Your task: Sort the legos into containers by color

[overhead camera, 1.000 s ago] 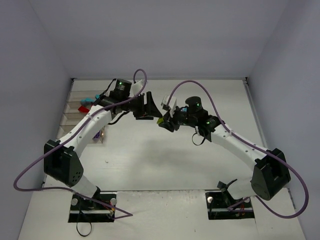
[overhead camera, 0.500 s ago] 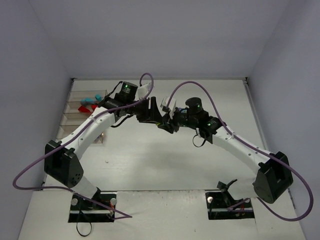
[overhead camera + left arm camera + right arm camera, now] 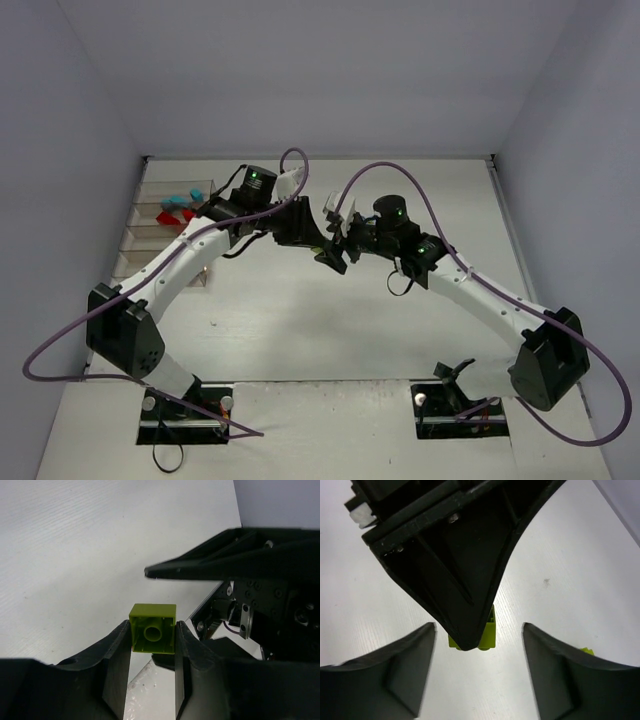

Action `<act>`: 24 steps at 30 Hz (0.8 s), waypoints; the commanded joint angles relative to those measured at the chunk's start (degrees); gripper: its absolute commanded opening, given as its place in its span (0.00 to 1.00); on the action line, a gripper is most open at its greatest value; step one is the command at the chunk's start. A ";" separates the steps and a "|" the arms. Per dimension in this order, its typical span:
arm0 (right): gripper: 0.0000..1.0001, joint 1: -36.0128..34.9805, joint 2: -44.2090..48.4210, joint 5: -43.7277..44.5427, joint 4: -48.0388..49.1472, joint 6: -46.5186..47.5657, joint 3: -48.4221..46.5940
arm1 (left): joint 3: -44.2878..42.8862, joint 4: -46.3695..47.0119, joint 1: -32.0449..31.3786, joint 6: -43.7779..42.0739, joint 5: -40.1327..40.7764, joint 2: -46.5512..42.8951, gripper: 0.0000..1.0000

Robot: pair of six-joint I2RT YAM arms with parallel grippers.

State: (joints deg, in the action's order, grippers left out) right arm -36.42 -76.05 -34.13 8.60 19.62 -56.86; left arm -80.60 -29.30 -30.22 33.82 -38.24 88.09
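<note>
change noted: over the last second the left gripper has shifted only slightly at mid-counter, beside the right gripper; the two now meet tip to tip. judged a hand-over of one lime brick towards the arm nearer the bins.

left jaws: drawn in and clamped on the lime brick's two side faces, hollow underside facing the wrist camera.

right jaws: spread wide, one left finger reaching between them; they touch nothing visible. the brick shows just behind that finger, clear of the right pads.

a second lime piece lies on the counter beside the right jaw.

bins hold cyan bricks and red bricks at the far end; the lime brick is well apart from them, unsorted.
</note>
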 commanded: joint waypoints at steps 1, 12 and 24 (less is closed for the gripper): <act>0.72 -0.14 2.92 1.69 3.70 -0.80 -0.18 | -0.09 2.49 -0.02 -1.57 1.76 -3.02 0.00; 0.85 5.38 3.63 8.63 3.88 -10.02 2.89 | 2.20 2.67 8.05 -1.92 5.63 -4.68 0.00; 1.00 14.53 3.19 21.03 3.62 -34.10 5.01 | 8.78 5.39 32.03 7.30 22.22 -10.22 0.00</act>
State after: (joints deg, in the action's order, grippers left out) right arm -24.40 -74.11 -16.69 8.78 -4.89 -51.31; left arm -72.23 -27.64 -3.29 37.36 -22.20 81.19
